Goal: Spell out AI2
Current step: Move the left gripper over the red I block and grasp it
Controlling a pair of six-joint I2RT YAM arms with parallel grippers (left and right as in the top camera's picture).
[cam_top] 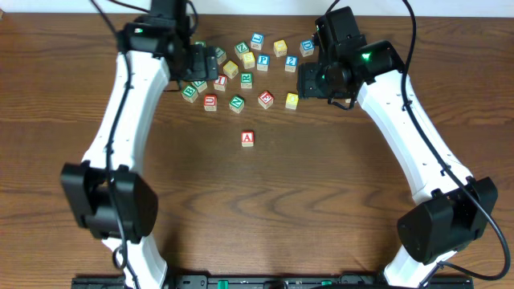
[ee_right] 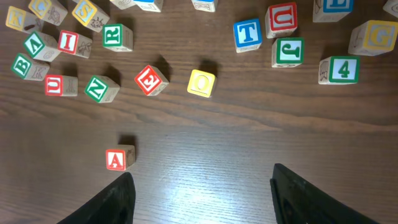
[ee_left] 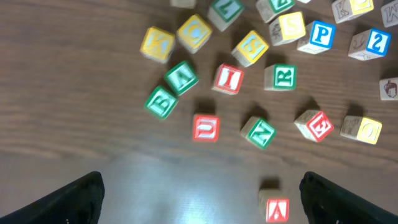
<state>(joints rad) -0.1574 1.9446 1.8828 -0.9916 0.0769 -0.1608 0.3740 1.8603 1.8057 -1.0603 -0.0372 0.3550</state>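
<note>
A red A block (cam_top: 247,138) stands alone on the wooden table, in front of a cluster of letter blocks. It also shows in the left wrist view (ee_left: 277,210) and the right wrist view (ee_right: 116,159). A red I block (ee_left: 228,78) lies in the cluster, and it shows overhead (cam_top: 220,81) and in the right wrist view (ee_right: 68,42). A blue 2 block (ee_left: 375,42) lies further right in the cluster (cam_top: 291,61). My left gripper (cam_top: 210,66) (ee_left: 202,199) is open and empty above the cluster's left side. My right gripper (cam_top: 309,79) (ee_right: 202,199) is open and empty at its right side.
Several other blocks lie scattered at the back of the table: a green B (ee_left: 161,101), a green A (ee_left: 182,77), a red U (ee_left: 206,127), a green N (ee_left: 259,132), a red E (ee_right: 151,79), a yellow Q (ee_right: 202,83), a blue T (ee_right: 247,33) and a green 4 (ee_right: 343,68).
</note>
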